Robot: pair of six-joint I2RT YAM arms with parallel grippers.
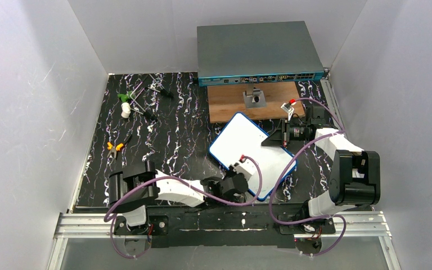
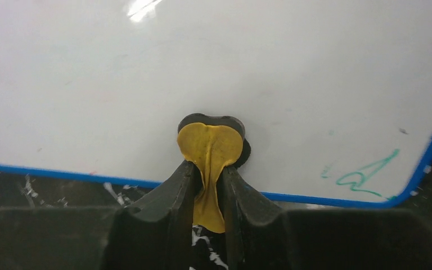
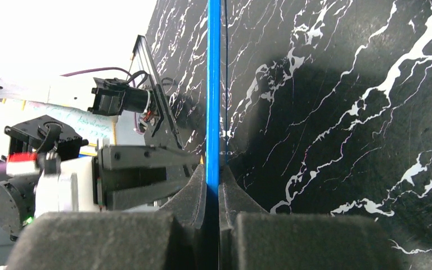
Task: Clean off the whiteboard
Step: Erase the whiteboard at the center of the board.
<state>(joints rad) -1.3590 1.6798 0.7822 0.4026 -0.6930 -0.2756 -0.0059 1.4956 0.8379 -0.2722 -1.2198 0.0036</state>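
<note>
The small white rectangular whiteboard (image 1: 232,138) with a thin blue rim is held tilted over the black marbled desk (image 1: 174,129), in front of the large grey metal box (image 1: 259,48) with ports. My right end effector (image 3: 212,177) is clamped on its rim on the side nearer that box, I judge to stop it sliding. My left end effector (image 2: 209,171) is pinched on a soft yellow wiping pad (image 2: 209,143), pressed to the surface. A green scribble (image 2: 363,175) at the corner away from the box is unwiped.
</note>
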